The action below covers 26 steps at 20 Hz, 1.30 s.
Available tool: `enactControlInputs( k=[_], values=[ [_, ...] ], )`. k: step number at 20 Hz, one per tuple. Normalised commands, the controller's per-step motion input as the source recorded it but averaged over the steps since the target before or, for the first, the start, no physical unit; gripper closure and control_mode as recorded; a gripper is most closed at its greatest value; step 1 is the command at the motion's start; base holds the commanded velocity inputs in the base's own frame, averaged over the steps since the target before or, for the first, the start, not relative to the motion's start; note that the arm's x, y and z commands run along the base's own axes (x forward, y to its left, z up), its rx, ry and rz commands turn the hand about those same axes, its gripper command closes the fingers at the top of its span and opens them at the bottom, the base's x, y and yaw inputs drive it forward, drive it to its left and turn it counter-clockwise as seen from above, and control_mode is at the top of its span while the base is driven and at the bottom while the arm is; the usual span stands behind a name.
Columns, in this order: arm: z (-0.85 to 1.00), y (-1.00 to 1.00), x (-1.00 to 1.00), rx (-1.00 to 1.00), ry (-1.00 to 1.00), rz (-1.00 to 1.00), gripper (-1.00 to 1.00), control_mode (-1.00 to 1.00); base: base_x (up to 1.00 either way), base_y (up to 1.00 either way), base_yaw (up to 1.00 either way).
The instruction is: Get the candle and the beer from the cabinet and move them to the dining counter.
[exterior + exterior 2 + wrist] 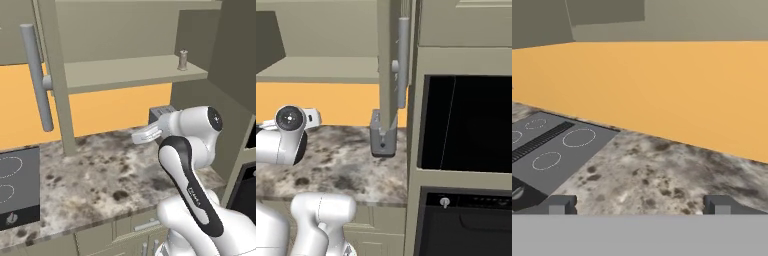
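Orange wall backs the speckled worktop (100, 175) in the left base view, where the candle (183, 59) stands upright near the right end of the open cabinet (135, 72) shelf, well above the hand (145, 134). From the right, a grey toaster (382, 135) sits beside the door. Looking along the hand, its fingertips (559, 205) stand wide apart over the worktop (552, 150), empty. That candle looks light, stiff and easily toppled; pinching its sides seems best.

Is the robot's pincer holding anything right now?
No. The pincer is open and empty above the granite worktop; the candle sits on the cabinet shelf.
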Motion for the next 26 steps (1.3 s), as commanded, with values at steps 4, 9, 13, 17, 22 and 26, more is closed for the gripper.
enactControlInputs(
  k=[4, 9, 13, 17, 22, 26],
  values=[
    [0.0, 0.0, 0.0, 0.0, 0.0, 0.0, -1.0, 1.0, 0.48, -0.05, -0.17],
    [0.0, 0.0, 0.0, 0.0, 0.0, 0.0, -1.0, 1.0, 0.59, -0.05, -0.18],
    [0.0, 0.0, 0.0, 0.0, 0.0, 0.0, -1.0, 1.0, 0.66, -0.02, -0.18],
    [0.0, 0.0, 0.02, -0.01, 0.0, 0.0, -1.0, -1.0, 0.31, 0.04, -0.1],
    [0.0, 0.0, -0.01, -0.01, -0.02, -0.19, -1.0, -1.0, 0.0, 0.0, 0.0],
    [0.07, -0.01, 0.02, -0.01, 0.01, -0.55, -1.0, -1.0, 0.0, 0.0, 0.0]
  ],
)
